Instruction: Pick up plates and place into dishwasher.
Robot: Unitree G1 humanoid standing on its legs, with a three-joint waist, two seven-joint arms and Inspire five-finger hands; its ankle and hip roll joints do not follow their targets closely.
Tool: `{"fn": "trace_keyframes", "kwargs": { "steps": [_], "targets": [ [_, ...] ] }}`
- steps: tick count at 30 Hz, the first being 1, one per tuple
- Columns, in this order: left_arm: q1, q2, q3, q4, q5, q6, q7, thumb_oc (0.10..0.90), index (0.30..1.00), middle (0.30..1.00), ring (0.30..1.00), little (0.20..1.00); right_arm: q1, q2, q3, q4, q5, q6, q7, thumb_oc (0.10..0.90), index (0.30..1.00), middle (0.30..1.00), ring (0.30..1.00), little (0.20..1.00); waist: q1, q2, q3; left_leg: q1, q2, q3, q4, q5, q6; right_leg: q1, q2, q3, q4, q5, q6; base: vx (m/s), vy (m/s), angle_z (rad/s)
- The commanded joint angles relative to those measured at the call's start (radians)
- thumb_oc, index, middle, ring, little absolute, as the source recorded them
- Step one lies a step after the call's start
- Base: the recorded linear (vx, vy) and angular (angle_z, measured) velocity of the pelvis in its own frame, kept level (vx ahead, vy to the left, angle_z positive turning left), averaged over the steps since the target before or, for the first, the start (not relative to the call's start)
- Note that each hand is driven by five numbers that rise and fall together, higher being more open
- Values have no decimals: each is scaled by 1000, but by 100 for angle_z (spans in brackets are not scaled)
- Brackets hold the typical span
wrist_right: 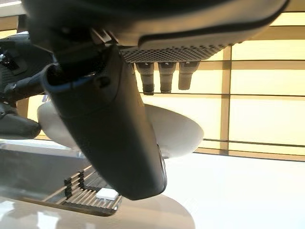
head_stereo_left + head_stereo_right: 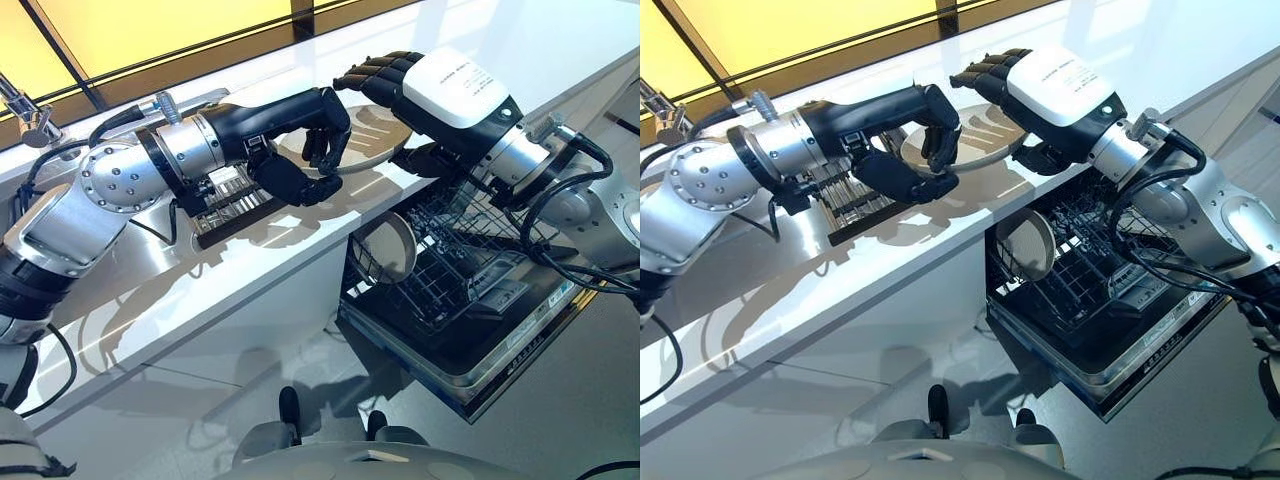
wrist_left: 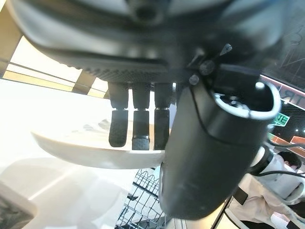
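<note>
Plate (image 2: 362, 140) number one, a pale beige one, is at about 12 o'clock in my head views, near the table's (image 2: 200, 290) front edge and directly above the open dishwasher (image 2: 450, 300); whether it rests on the table or is lifted just off it I cannot tell. My left hand (image 2: 300, 150) comes in from 9 o'clock and has the plate by its near-left rim: the fingers (image 3: 134, 129) curl down over the top of the rim and the thumb closes beneath it, so I read this as a firm pinch. My right hand (image 2: 400, 75) reaches in from 3 o'clock and hovers over the far side of the plate, its fingers (image 1: 166, 78) hanging fairly straight above the plate's surface and apart from it, with nothing held; the thumb sits lower, near the plate's right edge.

A second plate (image 2: 385, 248) stands on edge in the dishwasher's lower wire rack (image 2: 440, 270), at the rack's left end, roughly 6 o'clock from the first plate. The dishwasher door is folded down towards me.

On the table at 9 o'clock from the gripped plate lies a dark ribbed drying rack (image 2: 232, 205), partly under my left forearm. A chrome tap (image 2: 25, 115) shows at the far left.
</note>
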Motion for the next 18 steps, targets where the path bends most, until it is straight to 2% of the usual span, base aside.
{"fn": "trace_keyframes", "kwargs": {
  "steps": [1, 3, 9, 18],
  "targets": [
    [-142, -53, 34, 75, -61, -70, 50, 100, 300, 300, 300, 200, -158, 23, 37, -18, 40, 4, -36, 800, 900, 900, 900, 900, 21, -22, -121, 111, -37, -10, 2, -173, -27, -42, 24, -26, 6, 56, 45, 0, 0, 0],
    [-141, -58, 34, 75, -64, -71, 50, 100, 300, 300, 300, 200, -165, 29, 47, -20, 37, 4, -26, 100, 300, 300, 300, 200, 22, -22, -122, 112, -37, -9, 2, -175, -27, -41, 24, -27, 5, 56, 45, 0, 0, 0],
    [-130, -57, 44, 68, -68, -68, 48, 100, 300, 300, 300, 200, -171, 24, 59, -24, 46, 7, 8, 100, 300, 300, 300, 200, 22, -24, -125, 112, -36, -8, 2, -174, -29, -40, 24, -26, 4, 56, 47, 0, 0, 0],
    [-121, -50, 54, 71, -49, -63, 41, 100, 300, 300, 300, 200, -157, 15, 44, -23, 32, 8, -8, 100, 300, 300, 300, 200, 22, -26, -123, 114, -35, -6, 2, -173, -28, -38, 25, -27, 5, 55, 45, 0, 0, 0]
  ]
}}
